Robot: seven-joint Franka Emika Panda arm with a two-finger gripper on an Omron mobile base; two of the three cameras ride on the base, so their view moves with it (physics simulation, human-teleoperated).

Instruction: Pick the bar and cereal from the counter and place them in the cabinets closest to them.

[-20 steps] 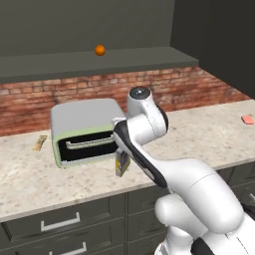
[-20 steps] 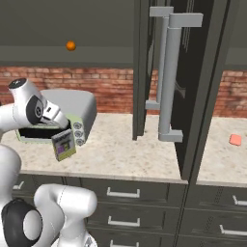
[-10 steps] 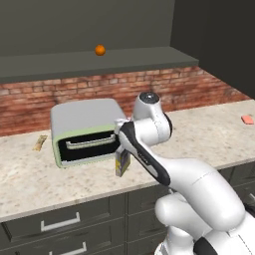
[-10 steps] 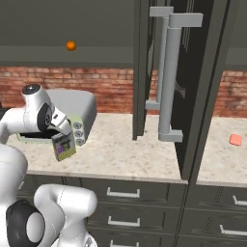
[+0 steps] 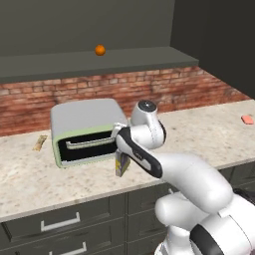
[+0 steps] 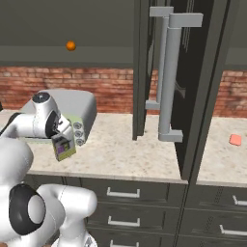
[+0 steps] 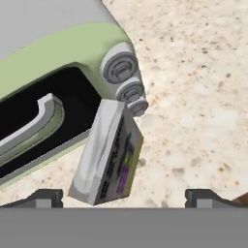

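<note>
your gripper (image 7: 123, 197) hangs with its fingertips spread wide, gripping nothing, just above the cereal (image 7: 107, 154). in the hand view the box stands on the counter (image 7: 203, 92) at 6 o'clock from the toaster oven (image 7: 58, 58) knobs, between the two fingertips, touching neither.

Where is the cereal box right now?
The cereal box stands on the counter just in front of the toaster oven, by its knob end, seen in the hand view between the open hand's fingertips.
</note>
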